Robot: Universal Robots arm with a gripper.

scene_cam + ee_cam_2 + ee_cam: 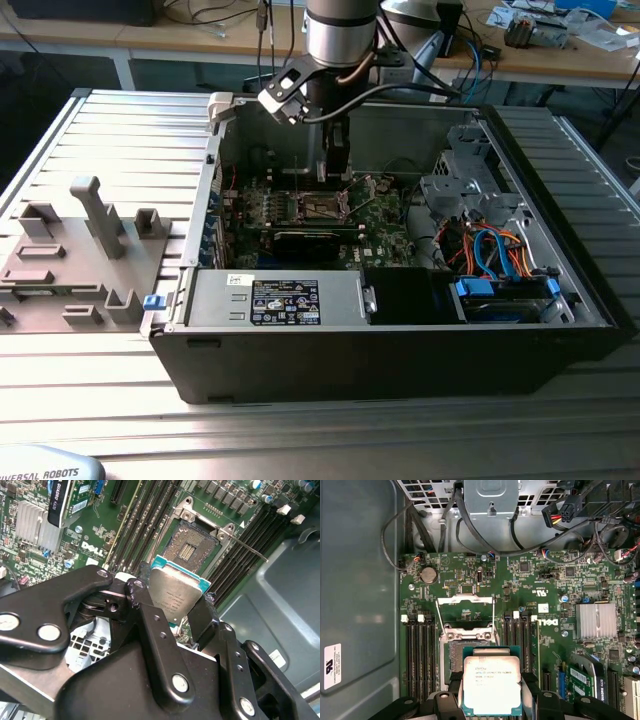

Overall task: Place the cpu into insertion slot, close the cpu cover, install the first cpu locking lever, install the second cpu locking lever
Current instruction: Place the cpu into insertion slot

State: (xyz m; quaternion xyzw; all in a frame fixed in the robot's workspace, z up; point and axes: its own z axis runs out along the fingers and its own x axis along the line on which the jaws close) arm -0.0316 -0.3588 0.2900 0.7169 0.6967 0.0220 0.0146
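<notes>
My gripper (492,681) is shut on the cpu (491,687), a square chip with a silver-grey top and a teal edge, its black fingers (455,680) pinching two opposite sides. The chip (176,592) hangs tilted just above the green motherboard, close to the insertion slot (192,542), which lies open and bare. In the first wrist view the chip hides part of the insertion slot (454,655). The cpu cover (465,600) is swung back beyond the socket. Thin locking levers (438,620) stick out beside it. In the exterior view my gripper (337,170) reaches down into the open computer case over the insertion slot (318,208).
Black memory slots (419,655) flank the socket on both sides. A black graphics card (310,240), a power supply (285,298), a metal drive cage (460,185) and loose cables (495,245) crowd the case. A finned heatsink (596,621) sits nearby. Grey fixtures (95,215) stand at the exterior view's left.
</notes>
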